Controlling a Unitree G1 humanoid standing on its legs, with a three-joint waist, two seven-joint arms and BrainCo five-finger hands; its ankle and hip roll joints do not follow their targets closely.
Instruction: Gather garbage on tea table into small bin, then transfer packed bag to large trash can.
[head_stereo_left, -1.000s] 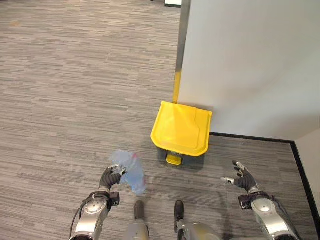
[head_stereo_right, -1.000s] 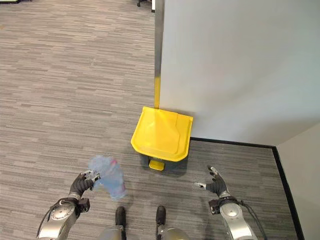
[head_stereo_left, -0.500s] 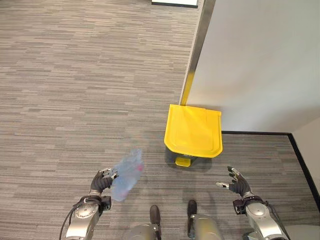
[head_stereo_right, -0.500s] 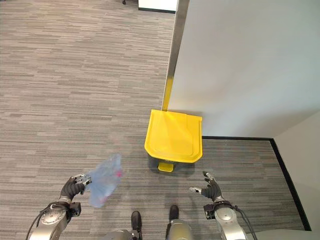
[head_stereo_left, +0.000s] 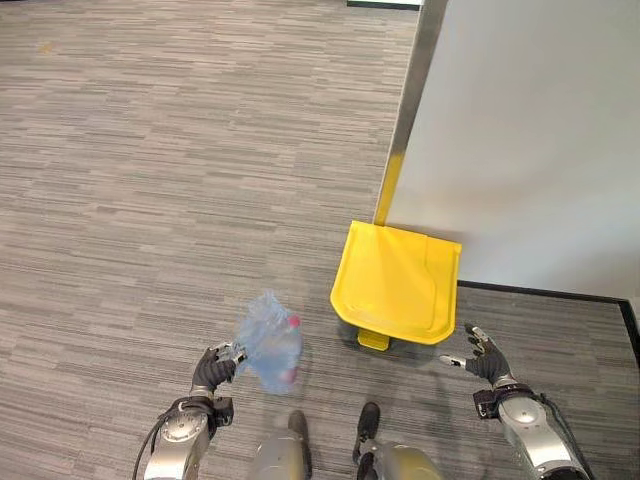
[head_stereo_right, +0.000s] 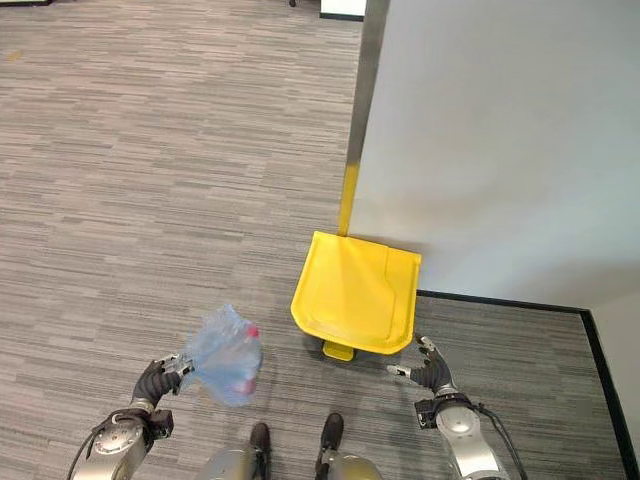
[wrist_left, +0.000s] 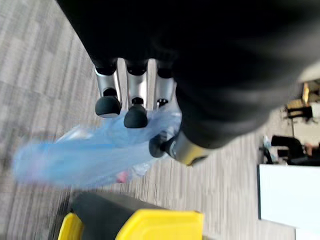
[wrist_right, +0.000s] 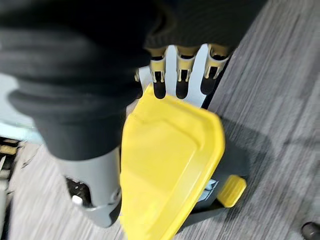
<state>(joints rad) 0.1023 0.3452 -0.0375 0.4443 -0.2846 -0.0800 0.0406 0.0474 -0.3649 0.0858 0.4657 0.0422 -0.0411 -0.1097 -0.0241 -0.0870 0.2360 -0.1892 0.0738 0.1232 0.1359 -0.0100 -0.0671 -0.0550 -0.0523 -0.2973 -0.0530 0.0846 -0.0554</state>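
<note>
On grey carpet, left hand (head_stereo_left: 214, 367) fingers pinch blue bag (head_stereo_left: 268, 344); right hand (head_stereo_left: 484, 357) seemingly spread.

A translucent blue plastic bag of rubbish (head_stereo_left: 268, 343) hangs above the grey carpet, left of the closed yellow-lidded pedal trash can (head_stereo_left: 398, 281) standing against the wall.

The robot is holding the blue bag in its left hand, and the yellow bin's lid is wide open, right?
Not quite. The left hand does hold the blue bag, but the yellow bin's lid is shut, as the left eye view shows. The right hand hangs open beside it.
</note>
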